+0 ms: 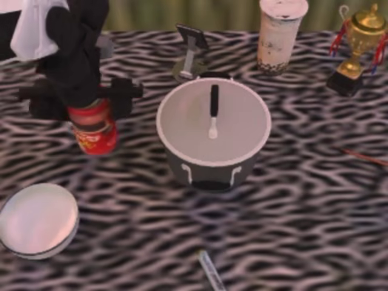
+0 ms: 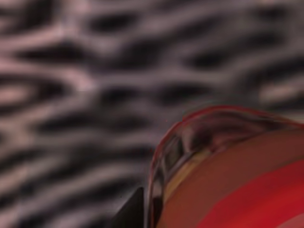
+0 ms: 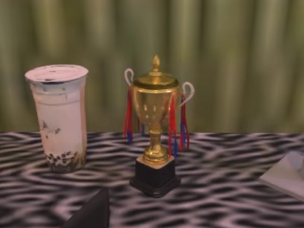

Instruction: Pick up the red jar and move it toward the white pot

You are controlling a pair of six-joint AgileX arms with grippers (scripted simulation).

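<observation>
The left gripper (image 1: 91,100) is grasping the red jar (image 1: 94,130) near the left edge of the table (image 1: 303,200), toward the far left corner. Its black fingers are sitting on both sides of the jar's upper part, and the red label with light marks is showing below them. The jar is appearing tilted in the top view, and it cannot be told from there if its base is touching the zebra-patterned tablecloth. In the left wrist view the jar (image 2: 237,180) is filling the corner very close to the camera, with the striped cloth behind it.

The white pot (image 1: 213,130) is standing near the middle of the table, beside the jar on its right and apart from it. Its pale lid is carrying a black-and-white handle (image 1: 213,109), and its dark grey side is showing white marks.

A shallow white bowl (image 1: 37,219) is lying near the left edge, toward the near corner. A bubble tea cup (image 1: 280,35) is standing at the far edge, and a golden trophy (image 1: 359,45) with red and blue ribbons is standing at the far right corner. A small phone stand (image 1: 189,54) is just behind the pot.

The right arm is not appearing in the top view; its wrist camera is looking at the cup (image 3: 59,118) and the trophy (image 3: 156,128), and its fingers cannot be judged.
</observation>
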